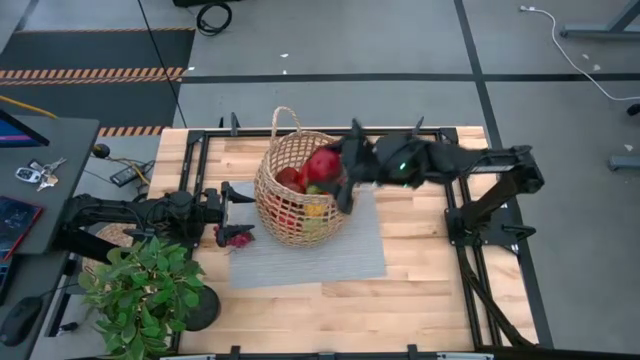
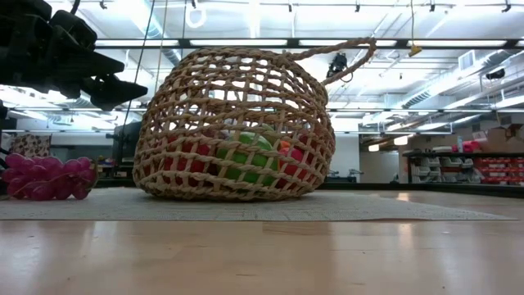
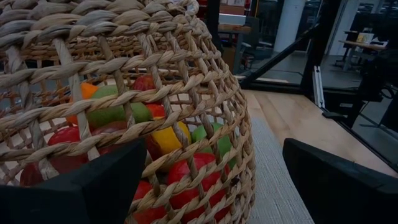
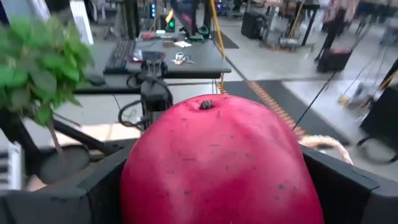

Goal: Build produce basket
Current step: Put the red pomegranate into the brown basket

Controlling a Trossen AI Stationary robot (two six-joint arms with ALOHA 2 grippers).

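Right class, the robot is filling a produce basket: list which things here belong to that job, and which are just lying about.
Part of the job:
- basket, with produce inside
- red apple, held in the right gripper over the basket
- dark-red grapes on the grey mat
- left gripper, open beside the basket

Lying about:
- potted plant
- keys on the side desk

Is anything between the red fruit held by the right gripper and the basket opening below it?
Nothing visible. The right gripper holds the red fruit right over the basket's open top; only produce already inside lies beneath. The left gripper waits open beside the basket.
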